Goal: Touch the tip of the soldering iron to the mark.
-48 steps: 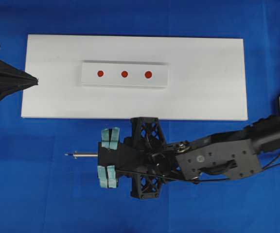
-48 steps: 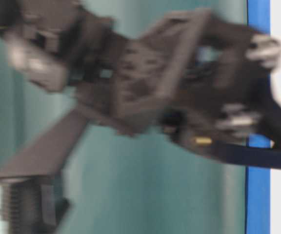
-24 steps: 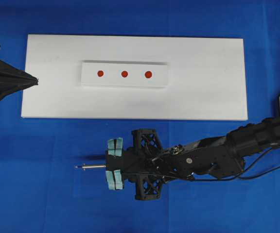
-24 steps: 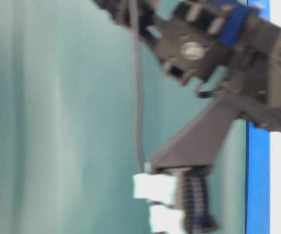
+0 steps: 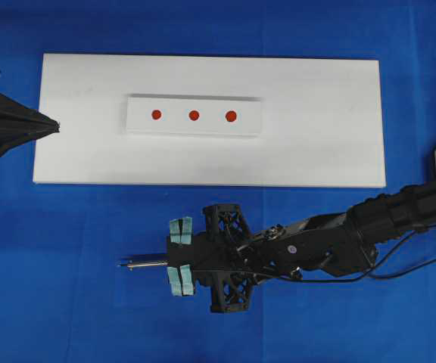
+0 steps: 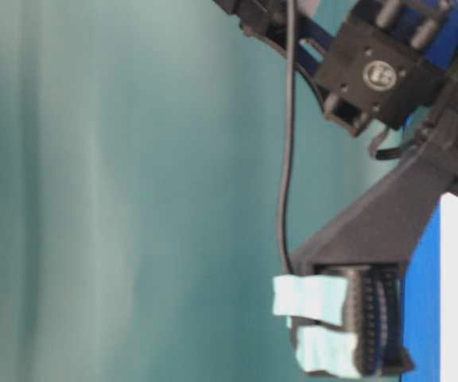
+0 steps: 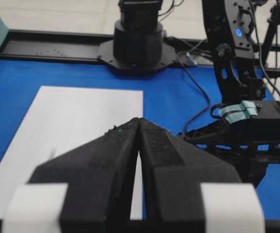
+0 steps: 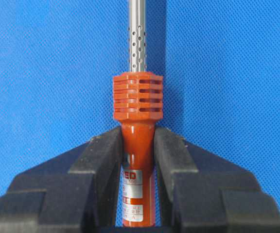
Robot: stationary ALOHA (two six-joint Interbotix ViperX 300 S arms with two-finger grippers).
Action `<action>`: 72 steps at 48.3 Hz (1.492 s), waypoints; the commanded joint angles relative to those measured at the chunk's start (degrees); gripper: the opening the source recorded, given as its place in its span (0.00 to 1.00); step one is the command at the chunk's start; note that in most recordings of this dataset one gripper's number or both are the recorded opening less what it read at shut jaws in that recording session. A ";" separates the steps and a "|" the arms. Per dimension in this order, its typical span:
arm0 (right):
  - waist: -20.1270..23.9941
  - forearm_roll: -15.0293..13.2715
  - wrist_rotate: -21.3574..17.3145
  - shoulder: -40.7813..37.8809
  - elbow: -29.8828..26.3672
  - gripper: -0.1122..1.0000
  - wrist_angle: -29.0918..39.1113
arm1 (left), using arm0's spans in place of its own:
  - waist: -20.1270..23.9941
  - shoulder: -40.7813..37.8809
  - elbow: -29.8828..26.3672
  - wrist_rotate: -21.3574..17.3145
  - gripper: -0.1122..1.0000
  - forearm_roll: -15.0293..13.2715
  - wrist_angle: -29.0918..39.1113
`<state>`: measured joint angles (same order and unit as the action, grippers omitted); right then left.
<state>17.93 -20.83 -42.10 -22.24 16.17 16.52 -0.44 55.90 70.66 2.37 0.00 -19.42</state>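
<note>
the right gripper is clamped on the soldering iron, its two black fingers pressing the orange-red handle from both sides just below the ribbed collar. the silver shaft with its small holes runs straight up out of the wrist view, over bare blue cloth. from overhead the right gripper sits over the blue cloth below the white board, near the board's lower edge but not over it, with the arm reaching in from the right. the soldering iron pokes out to the left of the fingers, lying about level, and the tip ends over the cloth, well apart from the board. a smaller white strip lies on the middle of the board and bears three red marks in a row; the tip is far from all of them. a thin black cord hangs down along the right arm in the table-level view. the left gripper rests at the left end of the board with its jaws pressed together and nothing between them, its point just over the board's left edge; the left wrist view shows the same two fingers meeting in a tight seam.
</note>
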 commanded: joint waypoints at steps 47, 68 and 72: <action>0.09 -0.18 -0.88 13.80 -2.55 0.86 11.51 | -0.18 -0.26 -0.53 0.09 0.10 0.09 -0.09; 0.09 -2.29 -0.70 17.23 -2.55 0.86 17.49 | -0.18 -0.26 -0.53 0.18 0.10 0.09 -0.09; -1.32 -3.25 -0.62 17.40 -2.29 0.86 17.49 | -0.18 -0.26 -0.53 0.18 0.10 0.09 -0.09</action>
<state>17.93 -23.20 -42.80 -6.77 14.77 34.10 -0.53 55.90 70.66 2.46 0.00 -19.25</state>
